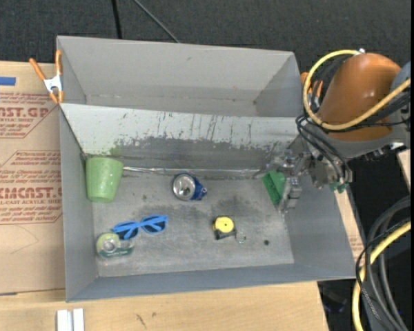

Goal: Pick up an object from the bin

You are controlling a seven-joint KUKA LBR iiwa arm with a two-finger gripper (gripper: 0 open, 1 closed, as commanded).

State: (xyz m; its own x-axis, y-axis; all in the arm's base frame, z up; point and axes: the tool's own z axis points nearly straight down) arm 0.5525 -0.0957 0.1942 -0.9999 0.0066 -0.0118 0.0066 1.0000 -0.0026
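The hand (288,193) is hanging low at the right wall of the bin (179,74), just beside a green block (272,187). Whether the hand is apart or together cannot be told, nor whether it is gripping the block. The block is lying tilted where the floor meets the right wall.

Judged by its look, the block is probably light, stiff and flat-sided. Taking it across its narrow faces near the middle is advisable, and the wall is crowding one side.

Further out, a yellow tape measure (223,227) is lying near the middle of the floor. A blue can (188,187) is sitting beyond it, likely smooth and prone to rolling. Blue sunglasses (141,226) and a clear roll (112,245) are lying at the front left. A green cup (103,178) is resting at the left wall.
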